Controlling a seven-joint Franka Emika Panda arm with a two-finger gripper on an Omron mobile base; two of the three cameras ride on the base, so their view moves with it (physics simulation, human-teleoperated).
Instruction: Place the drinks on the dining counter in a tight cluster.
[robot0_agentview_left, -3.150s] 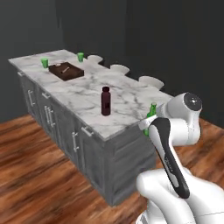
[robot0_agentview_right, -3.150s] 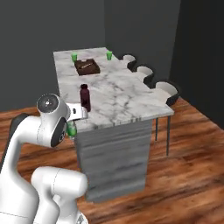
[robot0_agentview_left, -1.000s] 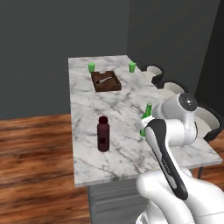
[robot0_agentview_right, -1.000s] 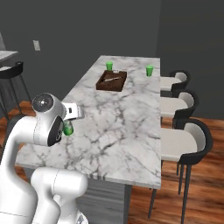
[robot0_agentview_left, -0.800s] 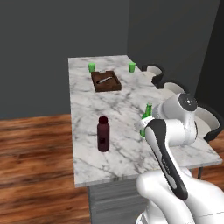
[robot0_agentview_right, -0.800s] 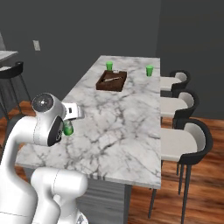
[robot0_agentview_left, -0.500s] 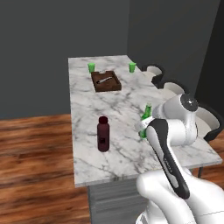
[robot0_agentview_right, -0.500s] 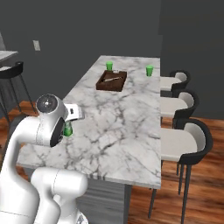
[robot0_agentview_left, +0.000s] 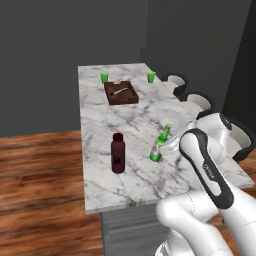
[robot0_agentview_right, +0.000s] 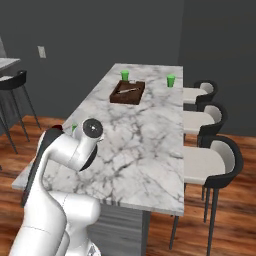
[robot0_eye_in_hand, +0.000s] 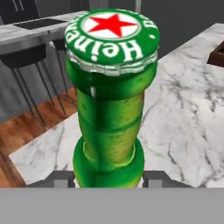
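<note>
Gripping green glass bottle (robot0_agentview_left: 158, 145) by neck/shoulder, gripper (robot0_eye_in_hand: 109, 178) jaws part-closed, one finger each side (cap with red star faces hand camera). Bottle tilted over dining counter (robot0_agentview_left: 140, 180), near right edge. Maroon bottle (robot0_agentview_left: 118, 153) upright on counter, left of green one, apart. Brown tray (robot0_agentview_left: 121, 93) and two green cups (robot0_agentview_left: 104, 77) at far end.

two bottles (robot0_agentview_left: 118, 152); two green cups (robot0_agentview_left: 104, 77); one tray (robot0_agentview_left: 121, 93); three chairs (robot0_agentview_right: 214, 162)

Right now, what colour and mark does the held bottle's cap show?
The green bottle's cap is green with a red star on white; clearest in the hand view.
</note>
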